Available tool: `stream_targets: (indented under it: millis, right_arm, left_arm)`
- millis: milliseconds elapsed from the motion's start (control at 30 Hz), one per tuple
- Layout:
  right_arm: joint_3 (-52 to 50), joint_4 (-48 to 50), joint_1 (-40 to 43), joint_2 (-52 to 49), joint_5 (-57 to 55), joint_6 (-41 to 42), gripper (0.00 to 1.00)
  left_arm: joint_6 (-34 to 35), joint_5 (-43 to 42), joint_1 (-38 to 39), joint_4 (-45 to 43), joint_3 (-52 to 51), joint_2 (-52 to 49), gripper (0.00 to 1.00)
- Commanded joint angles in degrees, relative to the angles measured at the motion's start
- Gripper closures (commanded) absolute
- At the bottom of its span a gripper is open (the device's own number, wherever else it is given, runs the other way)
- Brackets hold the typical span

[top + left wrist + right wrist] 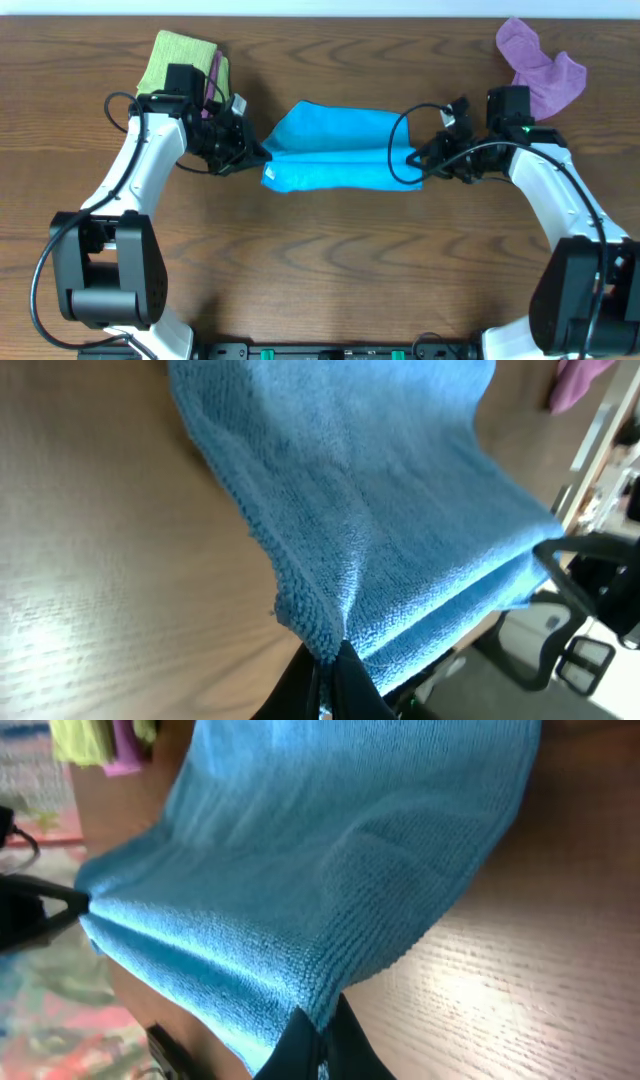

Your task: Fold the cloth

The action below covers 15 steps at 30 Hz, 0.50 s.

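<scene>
Cloth (pixel 340 150) stretched doubled between left jaws and right jaws, each pair clamped on an end: first fold looked made, crosswise fold not yet done.

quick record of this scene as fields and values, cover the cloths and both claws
task cloth: sky-blue terry cloth, stretched between both claws, a crease running along its length
left side: left claw shut on one end of the cloth
right side: right claw shut on the opposite end
other cloths: lime-green cloth far left; lilac-purple cloth far right
surface: brown wooden table
</scene>
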State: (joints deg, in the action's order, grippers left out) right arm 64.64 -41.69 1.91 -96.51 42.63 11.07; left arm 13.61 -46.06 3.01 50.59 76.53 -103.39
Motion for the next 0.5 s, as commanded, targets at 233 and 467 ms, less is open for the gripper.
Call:
stream_targets:
  millis: [233, 467]
  right_arm:
    - [-11.0, 0.8, 1.0, 7.1, -2.1, -6.2, 0.99]
    - [-19.5, 2.3, 1.0, 11.4, -2.1, -5.5, 0.98]
  left_arm:
    - [-7.2, 5.4, 1.3, 5.7, -2.3, 0.5, 0.94]
    - [-7.2, 6.2, 3.8, 4.3, -10.6, 2.4, 0.94]
